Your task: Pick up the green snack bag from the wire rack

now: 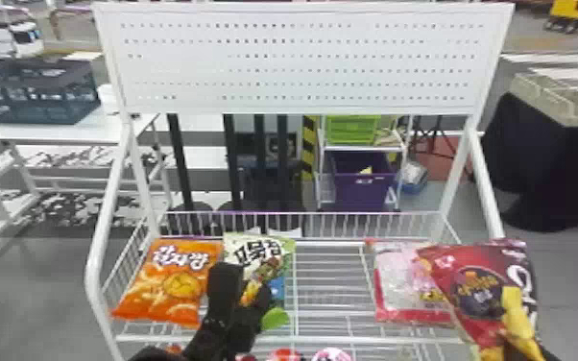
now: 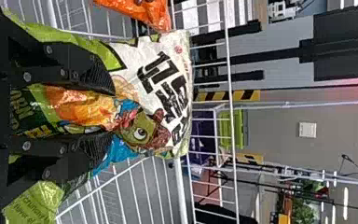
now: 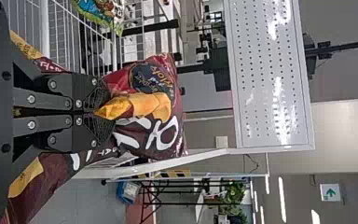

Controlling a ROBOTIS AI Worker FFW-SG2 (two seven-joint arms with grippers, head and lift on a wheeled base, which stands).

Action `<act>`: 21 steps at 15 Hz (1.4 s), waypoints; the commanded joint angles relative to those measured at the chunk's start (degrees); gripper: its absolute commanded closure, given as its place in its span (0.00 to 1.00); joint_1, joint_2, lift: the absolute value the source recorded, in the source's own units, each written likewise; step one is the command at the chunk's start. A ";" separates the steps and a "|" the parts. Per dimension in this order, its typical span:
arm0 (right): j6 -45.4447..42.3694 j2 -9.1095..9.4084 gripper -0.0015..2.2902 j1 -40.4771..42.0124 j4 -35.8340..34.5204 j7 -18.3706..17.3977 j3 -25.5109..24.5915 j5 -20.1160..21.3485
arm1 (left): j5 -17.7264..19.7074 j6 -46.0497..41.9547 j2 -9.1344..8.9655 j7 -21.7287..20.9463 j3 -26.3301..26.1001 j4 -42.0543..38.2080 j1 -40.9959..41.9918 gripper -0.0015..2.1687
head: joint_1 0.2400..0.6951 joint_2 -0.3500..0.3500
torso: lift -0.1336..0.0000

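In the head view, the green snack bag [image 1: 254, 247] lies at the back of the wire rack [image 1: 321, 339], beside an orange bag. My left gripper [image 1: 244, 281] is over its front, fingers apart. The left wrist view shows the green bag [image 2: 168, 60] bulging between the spread fingers of my left gripper [image 2: 112, 114], with bag material outside both fingers too. At the rack's right side, my right gripper [image 1: 546, 354] is mostly out of view, in front of a dark red bag [image 1: 480, 288]. In the right wrist view, my right gripper [image 3: 106, 113] is shut on the dark red bag [image 3: 161, 135], pinching its crumpled front.
The orange bag [image 1: 173, 283] is left of the green one. A pink and white bag [image 1: 401, 288] lies partly under the dark red bag. White side posts [image 1: 98, 254] flank the rack, and a perforated white panel [image 1: 302, 62] stands above its back. More packages [image 1: 331, 355] show below.
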 commanded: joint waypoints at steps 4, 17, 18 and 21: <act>0.00 -0.01 0.95 0.09 -0.02 0.00 0.09 -0.11 | 0.40 0.10 0.41 0.25 1.53 -8.41 4.53 0.91 | 0.57 0.50 | 1.00; 0.00 0.08 0.95 0.09 -0.11 0.00 0.70 -0.02 | 7.95 -7.28 7.01 -0.89 18.75 -50.95 39.51 0.91 | 0.57 0.50 | 1.00; -0.17 0.08 0.95 0.09 -0.11 0.00 0.79 0.07 | 7.95 -9.39 6.92 -1.42 20.25 -52.09 42.15 0.91 | 0.57 0.50 | 1.00; -0.17 0.08 0.95 0.09 -0.20 0.00 0.79 0.07 | 7.69 -18.01 6.83 -1.59 23.06 -52.88 48.21 0.91 | 0.57 0.50 | 1.00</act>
